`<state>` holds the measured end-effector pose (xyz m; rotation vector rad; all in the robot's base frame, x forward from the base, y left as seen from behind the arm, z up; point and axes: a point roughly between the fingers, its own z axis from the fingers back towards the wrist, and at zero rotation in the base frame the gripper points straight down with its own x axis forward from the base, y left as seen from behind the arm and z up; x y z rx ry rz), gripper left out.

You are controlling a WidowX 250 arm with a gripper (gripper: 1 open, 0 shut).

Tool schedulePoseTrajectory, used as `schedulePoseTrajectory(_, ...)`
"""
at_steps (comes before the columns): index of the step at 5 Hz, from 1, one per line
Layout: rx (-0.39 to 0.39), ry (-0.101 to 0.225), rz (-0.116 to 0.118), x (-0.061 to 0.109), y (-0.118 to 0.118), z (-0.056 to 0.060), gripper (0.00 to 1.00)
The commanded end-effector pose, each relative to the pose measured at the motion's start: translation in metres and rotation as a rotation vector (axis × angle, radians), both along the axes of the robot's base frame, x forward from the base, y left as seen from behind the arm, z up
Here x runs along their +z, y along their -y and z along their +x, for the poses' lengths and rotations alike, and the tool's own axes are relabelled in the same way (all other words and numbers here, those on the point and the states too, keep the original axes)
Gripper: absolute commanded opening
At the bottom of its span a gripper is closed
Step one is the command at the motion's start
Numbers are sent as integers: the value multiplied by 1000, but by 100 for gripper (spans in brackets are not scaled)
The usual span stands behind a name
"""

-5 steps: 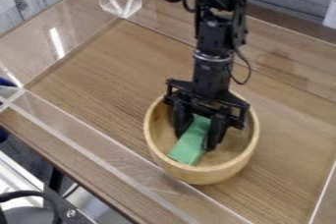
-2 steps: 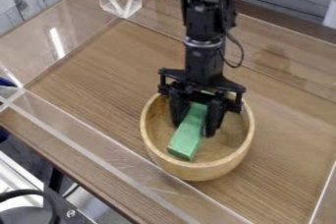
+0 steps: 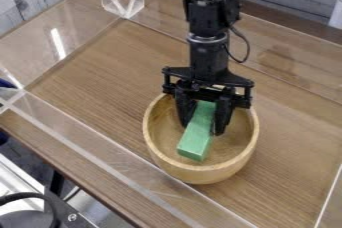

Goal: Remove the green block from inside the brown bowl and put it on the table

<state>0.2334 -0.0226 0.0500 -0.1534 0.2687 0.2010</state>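
A single black robot arm (image 3: 206, 12) reaches down from the far side of the scene toward a round, light tan wooden bowl (image 3: 166, 150) that sits on a brown wood-grain table (image 3: 107, 72). The bowl has a thick rim with visible grain and lies toward the near right part of the tabletop. Low clear acrylic walls (image 3: 80, 157) edge the table, and a small clear bracket (image 3: 123, 0) stands at the far left corner.

Inside the bowl is a flat, elongated bright green block (image 3: 199, 136), plain and matte. It is tilted, its near end low against the bowl's floor and its far end raised between the black gripper (image 3: 205, 118) fingers. The block runs from the middle of the bowl toward its near side, well within the rim.

The gripper points steeply downward into the bowl, its dark fingers standing on either side of the block's upper end and closed against it, so the green block is held. The block's lower end looks to be touching the bowl's inside, though that contact is hard to confirm.
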Motion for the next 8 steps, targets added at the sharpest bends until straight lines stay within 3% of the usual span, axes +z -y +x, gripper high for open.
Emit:
schedulePoseTrajectory(1,-9,73,-24,19,-1,14,0)
schedulePoseTrajectory(2,-16,74,-51,24,-3,19,0)
schedulePoseTrajectory(3,-17,80,-58,25,-2,19,0)
schedulePoseTrajectory(5,18,75,-83,50,-3,26,0)
schedulePoseTrajectory(6,74,98,-71,59,-29,33,0)
schedulePoseTrajectory(7,175,113,-54,62,-77,45,0)
schedulePoseTrajectory(8,222,144,-62,58,-117,46,0)
